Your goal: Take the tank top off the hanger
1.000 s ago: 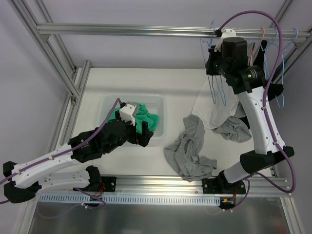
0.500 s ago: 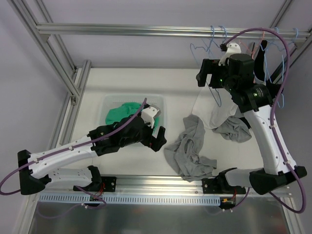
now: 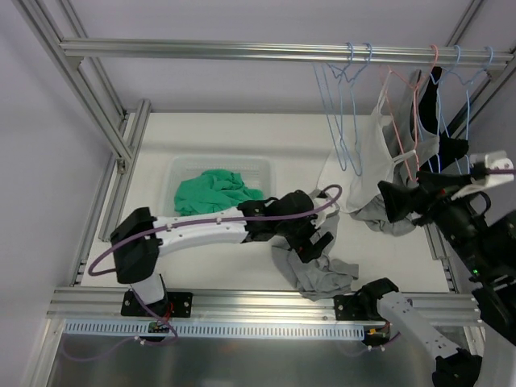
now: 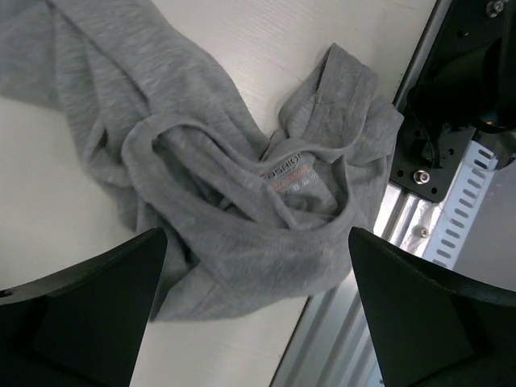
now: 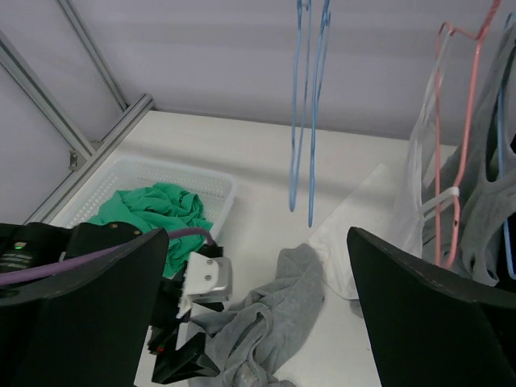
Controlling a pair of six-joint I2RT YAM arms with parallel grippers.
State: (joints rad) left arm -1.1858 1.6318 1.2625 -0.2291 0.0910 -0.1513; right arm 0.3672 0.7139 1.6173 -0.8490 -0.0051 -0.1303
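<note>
White tank top (image 3: 372, 149) hangs lengthwise down from its pink hanger (image 3: 395, 105) on the rail (image 3: 242, 50), at 11 o'clock from the right hand (image 3: 395, 201) — the nearer one, jaws wide, empty; left hand (image 3: 316, 239) gapes, holding nothing, over a grey top (image 3: 318, 270) on the surface (image 3: 210, 129).

Illumination is bright, diffuse and even in all views. The white counter (image 3: 210, 137) carries only soft, short shadows beside the grey tank top (image 4: 242, 201), whose label is in sharp focus. The left end effector (image 4: 256, 242) and right end effector (image 5: 258, 238) appear as dark, slightly blurred silhouettes at the frame edges.
</note>
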